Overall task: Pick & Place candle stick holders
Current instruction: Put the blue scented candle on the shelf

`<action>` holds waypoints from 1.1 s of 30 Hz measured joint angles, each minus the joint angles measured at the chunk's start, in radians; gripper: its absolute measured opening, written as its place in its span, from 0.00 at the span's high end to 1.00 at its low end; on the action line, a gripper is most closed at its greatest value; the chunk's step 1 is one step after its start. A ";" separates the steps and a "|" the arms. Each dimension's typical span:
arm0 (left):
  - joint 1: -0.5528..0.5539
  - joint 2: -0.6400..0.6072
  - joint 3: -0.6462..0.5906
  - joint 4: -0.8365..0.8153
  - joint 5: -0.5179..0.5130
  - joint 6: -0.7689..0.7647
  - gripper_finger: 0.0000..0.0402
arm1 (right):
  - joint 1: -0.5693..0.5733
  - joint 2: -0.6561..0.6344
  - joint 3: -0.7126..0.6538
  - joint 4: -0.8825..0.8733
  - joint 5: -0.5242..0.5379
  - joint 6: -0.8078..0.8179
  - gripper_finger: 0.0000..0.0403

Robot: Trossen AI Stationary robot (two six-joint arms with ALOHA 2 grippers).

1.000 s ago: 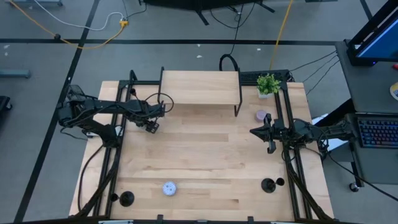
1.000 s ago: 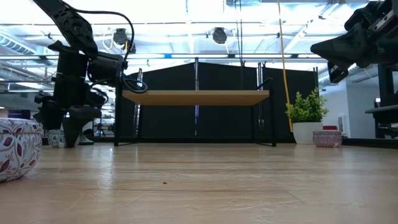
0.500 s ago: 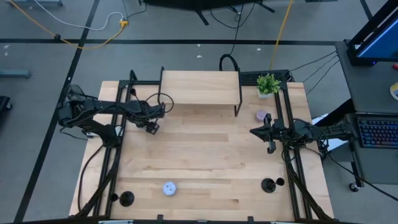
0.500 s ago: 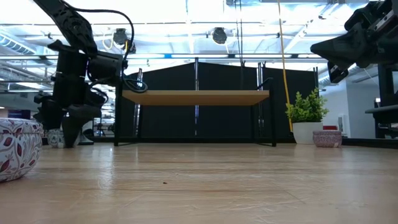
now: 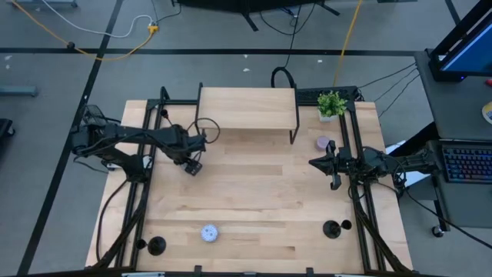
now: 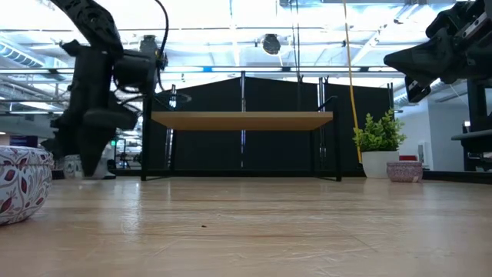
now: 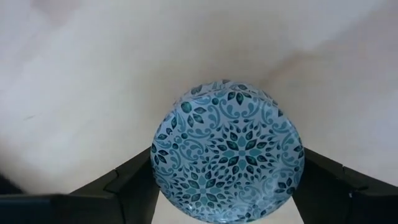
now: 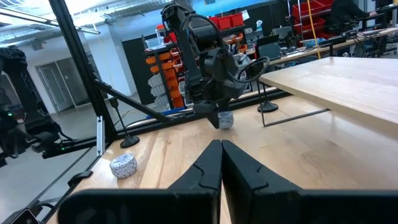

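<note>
Here the left gripper [image 5: 193,166] hangs over the desk [image 5: 254,185] near the shelf, its fingers [image 7: 134,183] wide around a blue patterned round puck [image 7: 227,151]. The right gripper [image 5: 314,163] waits at the right side, fingers pressed together. Black candle stick holders [image 5: 331,228] stand at the desk's front edge, another [image 5: 156,246] at the front left corner.

No legible text, labels, brands or nos. anywhere; checked table, arms, room behind. Signage in background too small/blurred to read.
</note>
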 joint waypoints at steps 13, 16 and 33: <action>-0.179 0.000 0.216 0.000 0.044 0.029 0.28 | 0.000 0.000 0.000 0.000 0.000 0.000 1.00; -0.212 0.000 0.263 -0.001 0.044 0.028 0.28 | 0.000 0.000 0.000 0.000 0.000 0.000 1.00; -0.295 0.010 0.581 0.040 -0.122 -0.102 0.49 | 0.000 0.000 0.000 0.000 0.000 0.000 1.00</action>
